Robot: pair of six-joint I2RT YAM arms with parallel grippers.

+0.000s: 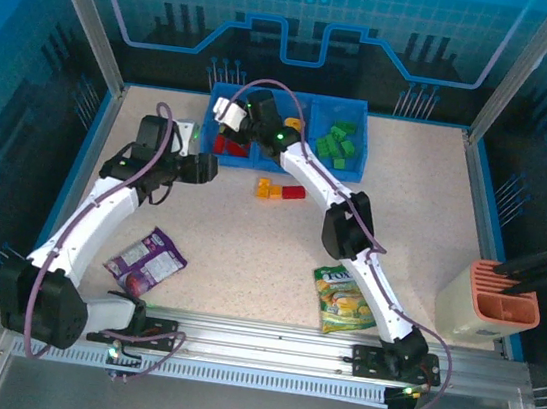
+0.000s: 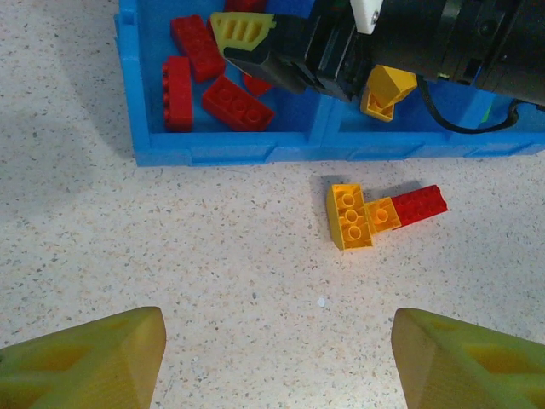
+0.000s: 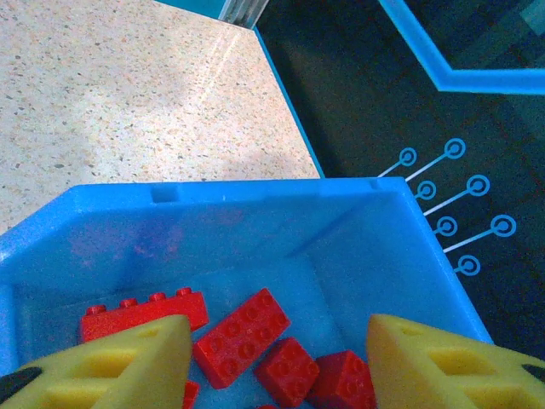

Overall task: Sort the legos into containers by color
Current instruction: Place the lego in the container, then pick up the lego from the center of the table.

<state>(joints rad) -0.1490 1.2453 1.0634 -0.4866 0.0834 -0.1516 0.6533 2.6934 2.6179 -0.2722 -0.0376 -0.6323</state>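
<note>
The blue tray [image 1: 338, 172] stands at the back of the table. Its left compartment holds red legos [image 1: 227, 145], its right one green legos [image 1: 339, 143]. My right gripper [image 1: 228, 126] hovers over the left compartment, open. Between and below its fingers [image 3: 111, 366] several red legos [image 3: 243, 336] lie on the tray floor [image 3: 255, 213]. In front of the tray, a yellow lego [image 2: 349, 216], an orange one [image 2: 383, 213] and a red one [image 2: 419, 205] lie together on the table. My left gripper [image 2: 277, 366] is open and empty over bare table, short of them. A yellow lego [image 2: 387, 89] lies in the middle compartment.
A purple snack packet [image 1: 145, 260] lies near the left arm, and a green-yellow snack bag [image 1: 344, 300] by the right arm. A beige-and-salmon slotted holder [image 1: 503, 300] stands at the right edge. The right arm [image 1: 308, 169] crosses above the tray's middle compartment.
</note>
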